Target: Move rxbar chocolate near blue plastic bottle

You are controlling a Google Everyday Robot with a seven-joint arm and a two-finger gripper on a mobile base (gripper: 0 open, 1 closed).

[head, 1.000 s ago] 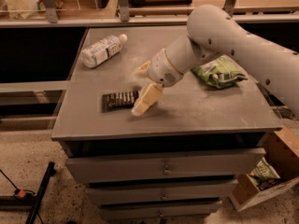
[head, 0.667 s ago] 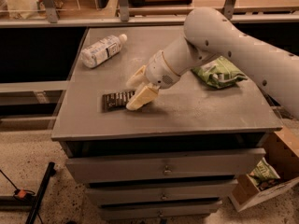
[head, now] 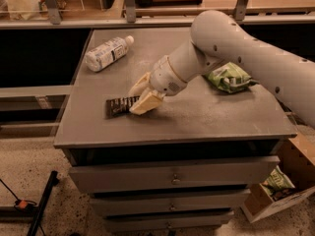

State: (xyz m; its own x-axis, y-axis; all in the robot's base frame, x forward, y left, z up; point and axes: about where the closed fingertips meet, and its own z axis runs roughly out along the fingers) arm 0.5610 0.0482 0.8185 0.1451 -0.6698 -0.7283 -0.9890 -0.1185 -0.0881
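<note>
Grey table with drawers, green bags, floor clutter.
The table (head: 221, 117) carries a crumpled green snack bag (head: 229, 76) on its right side, well apart from the claw (head: 141, 95) low over its front left. On the speckled floor, a cardboard box (head: 275, 205) at right holds another green bag (head: 276, 182); a black bar (head: 42, 205) lies at left.

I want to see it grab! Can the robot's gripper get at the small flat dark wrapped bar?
Probably yes. The gripper is closing at the right end of the small flat dark wrapped bar, and nothing stands between them.
</note>
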